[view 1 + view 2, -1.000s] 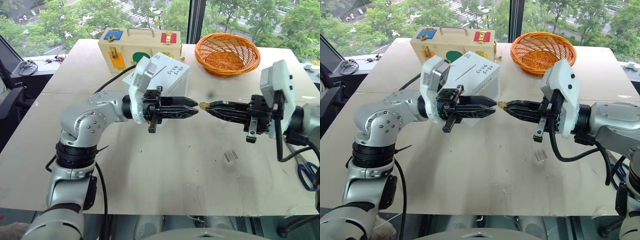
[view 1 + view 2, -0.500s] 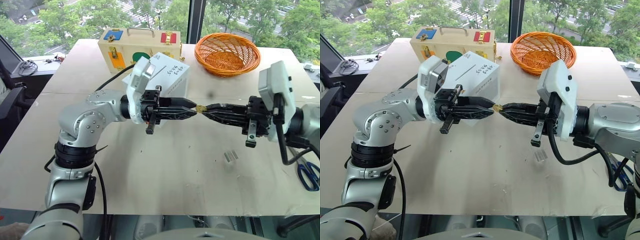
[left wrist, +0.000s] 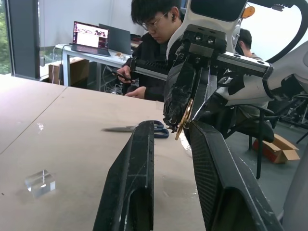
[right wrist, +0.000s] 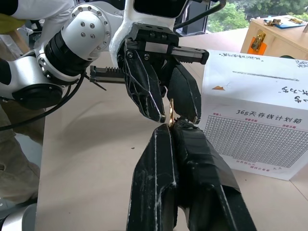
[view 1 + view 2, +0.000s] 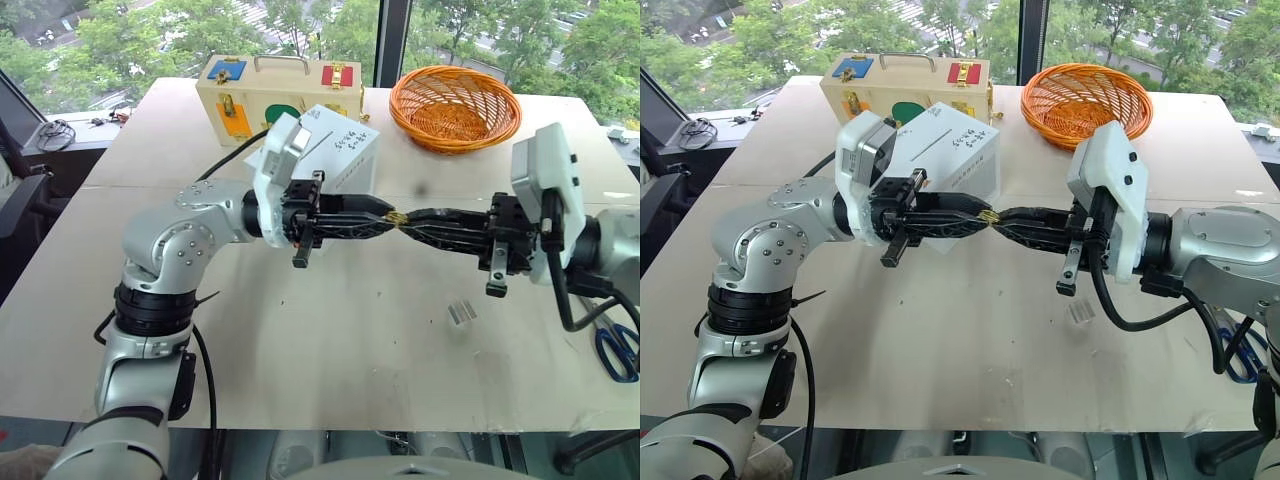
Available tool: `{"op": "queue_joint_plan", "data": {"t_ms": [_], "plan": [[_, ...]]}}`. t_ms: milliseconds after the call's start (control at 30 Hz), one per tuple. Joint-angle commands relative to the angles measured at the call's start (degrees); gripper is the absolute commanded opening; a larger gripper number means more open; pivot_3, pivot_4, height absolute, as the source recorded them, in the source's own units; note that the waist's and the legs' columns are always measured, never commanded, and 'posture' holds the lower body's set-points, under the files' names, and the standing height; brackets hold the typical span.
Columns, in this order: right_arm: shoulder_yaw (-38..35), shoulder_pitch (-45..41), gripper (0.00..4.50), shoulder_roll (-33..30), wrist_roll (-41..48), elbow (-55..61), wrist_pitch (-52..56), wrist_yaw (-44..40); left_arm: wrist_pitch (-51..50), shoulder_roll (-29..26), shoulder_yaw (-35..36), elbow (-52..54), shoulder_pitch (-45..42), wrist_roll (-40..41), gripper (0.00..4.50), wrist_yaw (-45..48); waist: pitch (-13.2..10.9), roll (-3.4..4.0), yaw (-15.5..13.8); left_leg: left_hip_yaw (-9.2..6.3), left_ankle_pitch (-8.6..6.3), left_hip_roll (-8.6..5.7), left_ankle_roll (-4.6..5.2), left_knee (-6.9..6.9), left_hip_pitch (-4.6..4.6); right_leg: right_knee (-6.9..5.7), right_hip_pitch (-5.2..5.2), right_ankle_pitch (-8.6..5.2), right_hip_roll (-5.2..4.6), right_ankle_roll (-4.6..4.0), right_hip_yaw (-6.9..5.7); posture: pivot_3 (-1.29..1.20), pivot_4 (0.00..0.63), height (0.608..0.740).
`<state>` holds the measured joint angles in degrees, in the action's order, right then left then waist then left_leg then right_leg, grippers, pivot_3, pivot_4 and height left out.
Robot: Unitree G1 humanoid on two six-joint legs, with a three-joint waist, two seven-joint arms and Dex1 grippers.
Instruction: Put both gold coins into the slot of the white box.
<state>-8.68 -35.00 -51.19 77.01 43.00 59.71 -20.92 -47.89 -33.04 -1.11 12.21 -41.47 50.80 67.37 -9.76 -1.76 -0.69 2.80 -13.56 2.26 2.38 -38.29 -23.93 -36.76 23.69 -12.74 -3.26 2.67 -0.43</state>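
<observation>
While the right gripper (image 5: 992,215) pinches a tiny shiny gold coin (image 5: 397,216) edge-on, the left gripper (image 5: 385,213), fingers narrowly parted, straddles it tip-to-tip above the table.

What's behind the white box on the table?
Behind the white box stands a pale wooden case with coloured panels and a handle on top. Its lower front middle is covered by the box, so whatever is on that part is hidden.
</observation>
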Motion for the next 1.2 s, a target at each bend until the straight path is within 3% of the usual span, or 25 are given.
{"op": "queue_joint_plan", "data": {"t_ms": [33, 600, 633, 733, 900, 933, 1067, 1133, 1200], "plan": [[-0.23, -1.0, 0.0, -0.86, 1.09, 0.79, -1.69, 0.42, 0.92, 0.25, 0.15, 0.6, -0.65, 0.23, 0.02, 0.78, 0.0, 0.0, -0.01, 0.0, 0.0, 0.0, 0.0, 0.0, 0.0, 0.0, 0.0, 0.0, 0.0, 0.0, 0.0, 0.0, 0.15, 0.74], [0.84, -1.12, 0.0, -0.53, 0.83, 0.62, -4.2, 0.11, 0.21, 1.12, 1.0, 0.22, -0.69, 0.87, 0.02, 0.88, 0.0, 0.0, 0.0, 0.0, 0.0, 0.02, 0.0, 0.01, -0.01, 0.02, 0.0, 0.0, -0.01, 0.0, 0.0, 0.0, 0.15, 0.74], [0.43, -0.62, 0.58, -0.63, 0.47, 0.5, -4.44, -0.06, 0.0, 1.15, 1.46, -0.06, -0.76, 1.01, 0.0, 0.36, 0.0, 0.0, -0.02, 0.0, 0.0, 0.02, 0.0, 0.01, -0.01, 0.02, 0.0, 0.0, -0.01, 0.0, 0.0, 0.0, 0.15, 0.74], [-1.94, 1.99, 1.63, -2.2, -0.41, 0.8, -4.92, -0.62, -1.07, 0.76, 3.3, -0.81, -1.16, 1.78, 0.0, -1.56, 0.0, 0.0, -0.05, -0.02, 0.0, 0.02, 0.0, 0.01, -0.02, 0.02, 0.0, -0.01, -0.01, 0.0, -0.01, 0.0, 0.15, 0.74], [-9.83, 9.96, 4.17, -7.1, -2.73, 2.42, -6.37, -2.53, -4.99, -0.01, 7.81, -1.68, -3.27, 4.6, 0.0, -8.77, -0.01, -0.01, -0.09, -0.05, 0.0, 0.02, 0.0, 0.01, -0.08, 0.05, 0.01, -0.01, -0.06, 0.02, -0.05, 0.0, 0.15, 0.74], [-11.5, 11.67, 4.45, -7.9, -4.03, 3.03, -6.81, -3.25, -5.24, -0.3, 8.57, -1.97, -3.89, 4.37, 0.0, -10.22, -0.01, -0.01, -0.08, -0.04, 0.0, 0.01, 0.0, 0.01, -0.08, 0.05, 0.01, -0.01, -0.06, 0.02, -0.05, 0.0, 0.15, 0.74], [-20.62, 19.51, 4.45, -9.59, -8.5, 5.38, -9.04, -6.55, -3.79, -2.44, 10.12, -3.38, -7.26, -1.45, 0.0, -18.85, -0.01, -0.02, -0.13, -0.06, 0.0, -0.03, 0.0, 0.01, -0.07, 0.05, 0.01, -0.01, -0.05, 0.07, -0.06, 0.0, 0.15, 0.74], [-25.58, 23.34, 4.45, -9.43, -9.36, 6.54, -9.82, -7.99, -2.03, -5.56, 7.37, -5.37, -10.52, -9.86, 0.0, -24.29, -0.03, -0.04, -0.13, -0.06, 0.0, -0.05, 0.0, 0.01, -0.07, 0.05, 0.0, 0.01, -0.04, 0.12, -0.07, 0.0, 0.15, 0.74], [-29.31, 26.75, 4.45, -9.16, -11.49, 7.69, -10.9, -9.45, -5.7, -7.93, 4.9, -9.73, -15.67, -12.99, 0.0, -26.17, -0.03, -0.05, -0.16, -0.04, 0.0, -0.1, 0.0, 0.02, -0.05, 0.04, 0.0, 0.02, -0.02, 0.15, -0.05, 0.0, 0.15, 0.74]]}}
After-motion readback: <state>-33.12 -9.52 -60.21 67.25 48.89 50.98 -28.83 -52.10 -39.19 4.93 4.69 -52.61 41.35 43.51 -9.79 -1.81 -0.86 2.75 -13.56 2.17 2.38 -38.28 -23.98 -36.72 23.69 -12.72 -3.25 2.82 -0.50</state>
